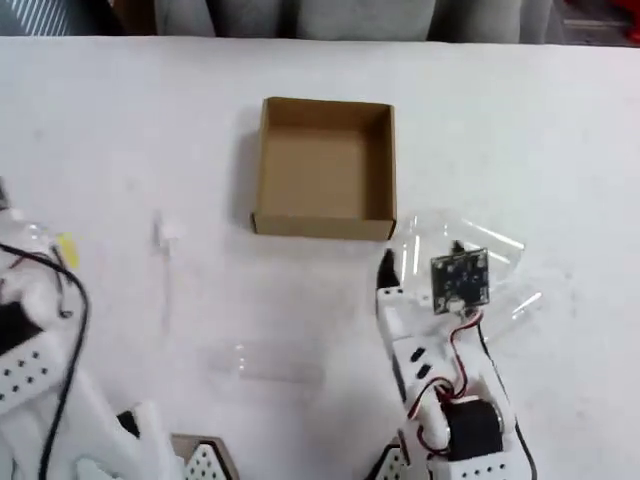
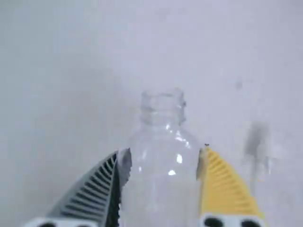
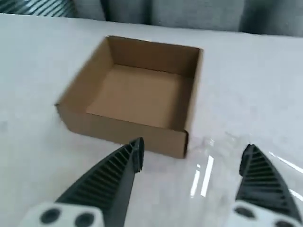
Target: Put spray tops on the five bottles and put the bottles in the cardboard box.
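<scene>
Status: basically at the start. The cardboard box [image 1: 325,225] is empty, bare floor in both the high and right wrist views. It sits mid-desk, toward the far edge. No bottle is capped as far as I can see. The left jaws are clamped on a clear bottle [image 2: 163,161], one jaw on each side of the shoulder, neck open with no spray top on it. That's over by the left edge of the desk [image 1: 560,130]. I can pick out one spray top [image 1: 166,232], loose on the desk between the left edge and the box, with its thin dip tube trailing toward the near edge and touching nothing. A blurry pale shape beyond the held bottle in the left wrist view is probably the same part, can't confirm. A second bottle [image 1: 265,362] lies on its side toward the near edge, roughly in line with the box. It looks uncapped, but it's too transparent to be sure. The right jaws are spread wide, gripping nothing, over a clump of clear bottles [image 1: 505,255] just off the box's near-right corner. I can't count them, it's mostly glare. Left to do: all the capping, all the boxing. In the way: the clump crowds that box corner, and the right arm [image 1: 440,375] sits over it, so drops from that side look tight.
</scene>
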Controlling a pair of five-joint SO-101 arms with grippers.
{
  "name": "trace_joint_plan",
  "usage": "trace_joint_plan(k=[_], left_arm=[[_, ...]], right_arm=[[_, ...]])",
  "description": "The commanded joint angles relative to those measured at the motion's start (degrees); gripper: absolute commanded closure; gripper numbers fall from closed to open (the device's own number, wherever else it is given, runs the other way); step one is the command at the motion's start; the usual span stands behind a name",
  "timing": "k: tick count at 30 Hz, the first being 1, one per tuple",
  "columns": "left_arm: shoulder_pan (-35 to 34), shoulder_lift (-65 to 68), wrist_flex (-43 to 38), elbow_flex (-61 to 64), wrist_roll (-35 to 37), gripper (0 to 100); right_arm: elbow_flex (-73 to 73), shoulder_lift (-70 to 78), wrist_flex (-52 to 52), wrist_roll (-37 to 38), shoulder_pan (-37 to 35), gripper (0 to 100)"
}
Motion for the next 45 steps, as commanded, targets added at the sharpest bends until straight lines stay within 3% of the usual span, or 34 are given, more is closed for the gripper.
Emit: trace_joint_plan(k=[1, 4, 9, 15, 20, 27, 34, 45], left_arm=[[-4.18, 9.45, 4.31, -10.29, 1.05, 98], [-5.67, 14.20, 6.15, -14.07, 1.23, 98], [-7.96, 16.84, 4.57, -16.44, 1.23, 98], [-8.75, 21.23, 3.25, -20.40, 0.88, 98], [-8.75, 28.09, 8.88, -30.59, 0.79, 98], [-8.84, 39.08, 19.52, -48.44, 0.62, 98], [-8.92, 46.20, 26.64, -62.24, -6.24, 98], [-8.57, 47.08, 26.99, -64.79, -6.42, 98]], right_arm=[[-5.19, 4.44, -1.27, -2.29, -8.13, 75.9], [-8.09, 14.02, -6.29, -5.01, -13.23, 81.2], [-17.05, 36.70, -12.35, -8.88, -22.73, 78.9], [-33.93, 66.15, -18.95, -15.74, -29.41, 78.7], [-48.44, 86.20, -18.59, -18.73, -33.10, 78.7], [-64.62, 103.69, -16.04, -21.36, -33.89, 78.6], [-78.42, 114.07, -6.90, -21.71, -33.98, 78.6], [-105.67, 137.54, -8.04, -21.71, -33.80, 78.7]])
